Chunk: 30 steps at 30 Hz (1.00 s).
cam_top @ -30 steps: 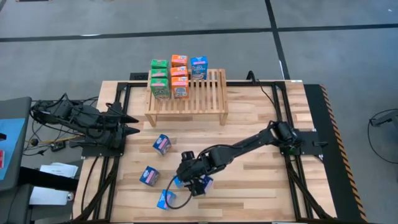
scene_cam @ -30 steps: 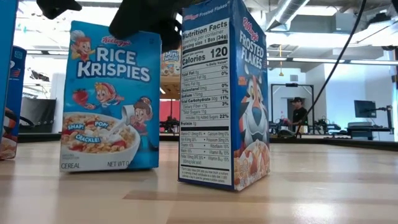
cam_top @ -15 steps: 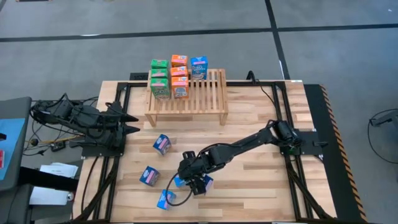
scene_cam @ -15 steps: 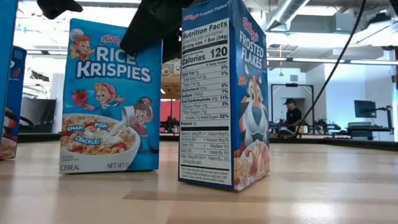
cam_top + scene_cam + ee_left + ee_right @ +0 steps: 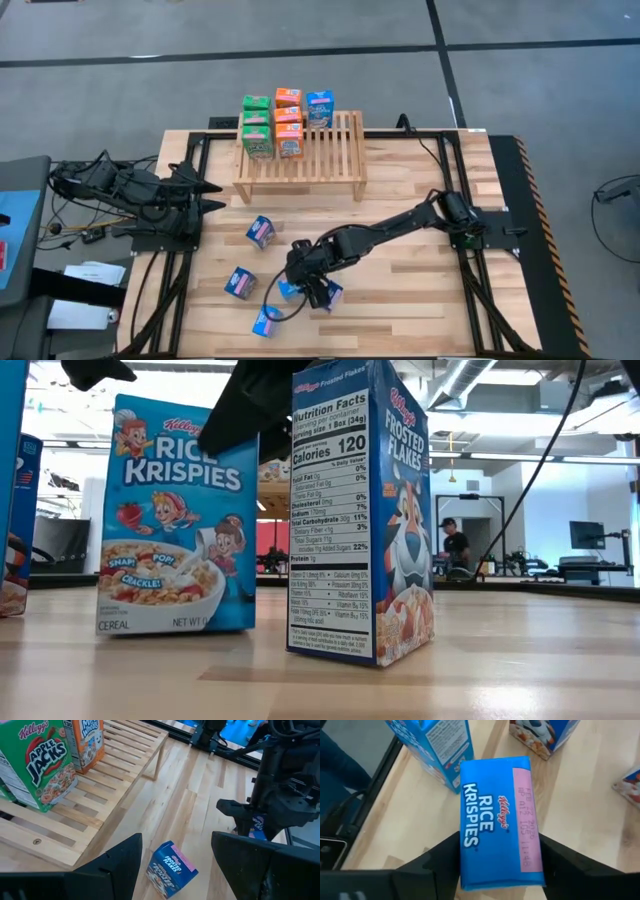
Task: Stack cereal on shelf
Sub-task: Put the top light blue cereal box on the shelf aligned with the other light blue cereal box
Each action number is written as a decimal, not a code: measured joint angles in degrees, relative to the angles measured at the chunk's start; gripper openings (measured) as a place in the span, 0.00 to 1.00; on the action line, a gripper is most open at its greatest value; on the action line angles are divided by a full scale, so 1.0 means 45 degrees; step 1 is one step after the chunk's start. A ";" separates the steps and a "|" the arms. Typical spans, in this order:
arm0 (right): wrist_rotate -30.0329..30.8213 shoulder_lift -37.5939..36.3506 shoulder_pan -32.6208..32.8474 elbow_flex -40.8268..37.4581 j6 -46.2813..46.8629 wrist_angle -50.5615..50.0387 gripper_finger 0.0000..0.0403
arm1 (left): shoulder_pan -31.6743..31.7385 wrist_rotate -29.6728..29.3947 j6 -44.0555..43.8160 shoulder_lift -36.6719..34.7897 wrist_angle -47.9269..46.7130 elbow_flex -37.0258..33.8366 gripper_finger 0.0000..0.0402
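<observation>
Right gripper [image 5: 308, 290] is down at the near-left part of the table, straddling the top of an upright Rice Krispies box [image 5: 495, 820] — its fingers [image 5: 440, 865] sit right at the two sides of the box top, but I can't tell whether they're actually clamped on it or only alongside. So the step in hand reads as the pick of one loose box, grasp not confirmed. The low view shows that box [image 5: 175, 520] standing flat on the table, no lift

Where things are:
- shelf [image 5: 330, 150] at the far side of the table, seven boxes standing at its far-left corner — green, orange and one blue [image 5: 320, 106]
- loose blue boxes on the near-left table: one [image 5: 261, 231] toward the shelf, one [image 5: 239, 283] farther left, one [image 5: 266, 320] nearest the front edge, plus the pair under the right gripper
- a Frosted Flakes box [image 5: 360, 510] stands just beside the Rice Krispies one, close to the camera
- left gripper [image 5: 210, 197] waits at the left table edge, jaws apart, nothing in them; another Frosted Flakes box [image 5: 170, 870] stands upright on the table ahead of it

Next move, my guess: finish the squeeze, lift straight up so the neighbouring box isn't knocked over, carry to the shelf and set down on free slats beside the standing group — keep it upright
</observation>
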 joint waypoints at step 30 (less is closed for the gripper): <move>0.2566 -0.6013 -0.4455 0.0016 -0.3094 -0.3659 0.42 | 0.0000 -0.0697 0.0081 0.0000 0.0121 0.0000 0.57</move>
